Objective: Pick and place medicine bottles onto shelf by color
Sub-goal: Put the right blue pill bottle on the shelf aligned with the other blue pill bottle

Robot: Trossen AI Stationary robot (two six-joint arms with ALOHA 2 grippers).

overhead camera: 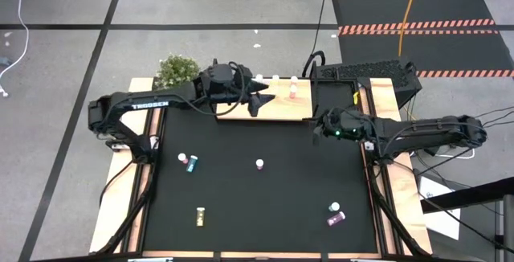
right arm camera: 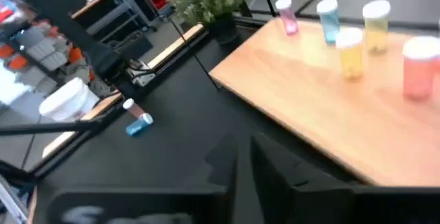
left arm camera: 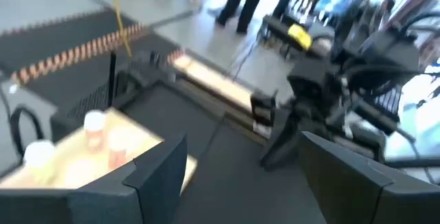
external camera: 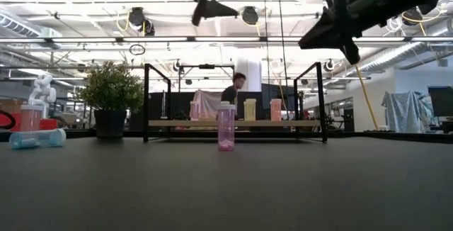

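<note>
You're partway through: six medicine bottles sitting on the shelf, roughly six waiting on the mat. Left gripper hovering over the shelf, spread, empty. Right gripper closed, holding nothing.

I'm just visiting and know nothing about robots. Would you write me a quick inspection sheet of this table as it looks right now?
Surface: black mat on a wood-railed table.
Job's things: shelf at the far edge with six bottles standing on it; six bottles on the mat, one pink bottle upright mid-mat, some others lying.
Clutter: potted plant beside the shelf.
Grippers: left gripper above the shelf, jaws open and empty; right gripper near the shelf's right end, jaws shut, holding nothing.
Cables: several on the floor, one orange cable.
Surroundings: keyboard, striped floor mats, people in the room.
</note>
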